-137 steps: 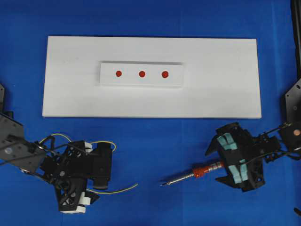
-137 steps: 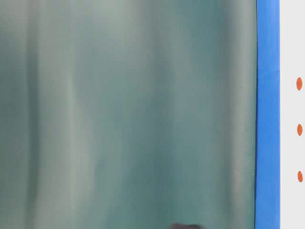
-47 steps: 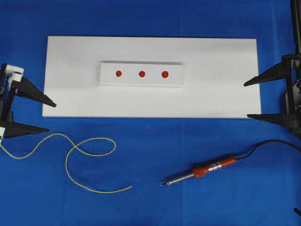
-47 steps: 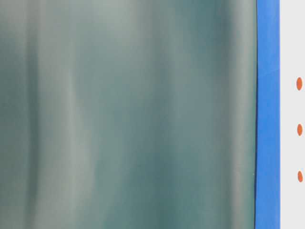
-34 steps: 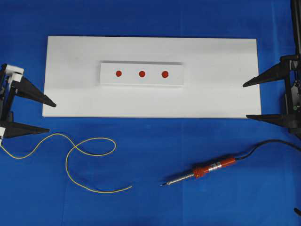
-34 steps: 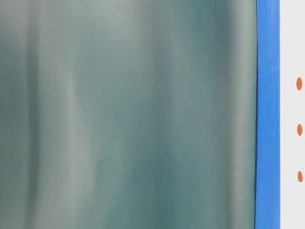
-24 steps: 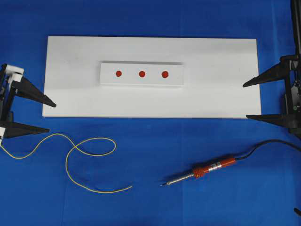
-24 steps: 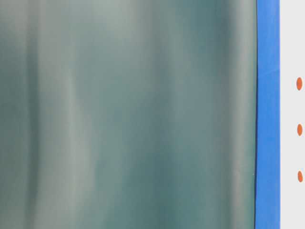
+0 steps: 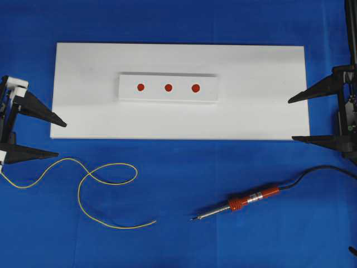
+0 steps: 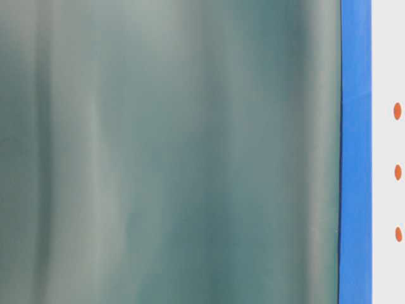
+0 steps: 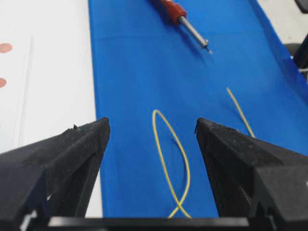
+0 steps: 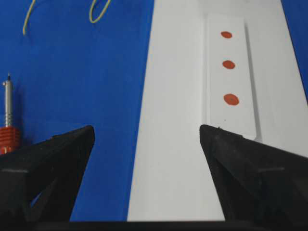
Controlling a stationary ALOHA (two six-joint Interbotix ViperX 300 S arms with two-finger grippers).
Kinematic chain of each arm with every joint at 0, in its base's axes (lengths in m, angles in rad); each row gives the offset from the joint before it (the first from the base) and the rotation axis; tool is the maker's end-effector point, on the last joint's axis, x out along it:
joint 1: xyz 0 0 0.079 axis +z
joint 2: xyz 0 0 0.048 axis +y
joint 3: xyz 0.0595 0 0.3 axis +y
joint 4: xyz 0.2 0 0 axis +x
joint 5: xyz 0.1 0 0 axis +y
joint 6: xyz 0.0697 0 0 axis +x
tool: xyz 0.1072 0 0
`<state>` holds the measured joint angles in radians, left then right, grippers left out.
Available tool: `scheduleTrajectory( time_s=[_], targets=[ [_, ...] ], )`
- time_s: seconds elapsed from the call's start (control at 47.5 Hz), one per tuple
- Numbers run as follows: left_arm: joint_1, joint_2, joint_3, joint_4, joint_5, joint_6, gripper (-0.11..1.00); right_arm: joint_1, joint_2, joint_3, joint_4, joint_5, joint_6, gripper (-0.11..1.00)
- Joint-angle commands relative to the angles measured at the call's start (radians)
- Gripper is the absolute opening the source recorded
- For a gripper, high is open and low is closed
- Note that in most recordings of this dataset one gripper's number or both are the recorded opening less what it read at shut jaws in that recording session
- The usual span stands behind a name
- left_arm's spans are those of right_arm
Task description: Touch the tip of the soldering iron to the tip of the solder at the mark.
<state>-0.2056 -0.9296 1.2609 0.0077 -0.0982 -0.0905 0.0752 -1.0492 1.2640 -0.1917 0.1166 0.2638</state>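
Observation:
The soldering iron (image 9: 245,200) lies on the blue cloth at the front right, its tip pointing left, with its black cord (image 9: 312,170) running off to the right. The yellow solder (image 9: 78,192) curls on the cloth at the front left. Three red marks (image 9: 168,87) sit on a raised white strip (image 9: 128,95). My left gripper (image 9: 61,138) is open at the left edge, above the solder (image 11: 188,174) and apart from it. My right gripper (image 9: 291,119) is open at the right edge, behind the iron (image 12: 8,103). Both hold nothing.
The white board (image 9: 251,117) under the strip fills the middle and back of the table. The blue cloth (image 9: 184,167) covers everything else. The table-level view is mostly a blurred grey-green surface (image 10: 171,152), with the marks (image 10: 397,111) at its right edge.
About three seconds ago both grippers were low over the solder and the iron's handle. Now both are drawn back to the table's sides. Nothing has moved in the last second.

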Motion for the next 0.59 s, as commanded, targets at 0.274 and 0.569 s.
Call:
scheduleTrajectory(
  time_s=[0.274, 0.569],
  targets=[
    [0.003, 0.008, -0.008, 0.002, -0.005, -0.005, 0.67, -0.002, 0.009, -0.011, 0.003, -0.009, 0.002, 0.88],
    [0.003, 0.008, -0.006, 0.0, -0.005, -0.006, 0.67, -0.003, 0.009, -0.011, 0.003, -0.009, 0.002, 0.88]
  ],
)
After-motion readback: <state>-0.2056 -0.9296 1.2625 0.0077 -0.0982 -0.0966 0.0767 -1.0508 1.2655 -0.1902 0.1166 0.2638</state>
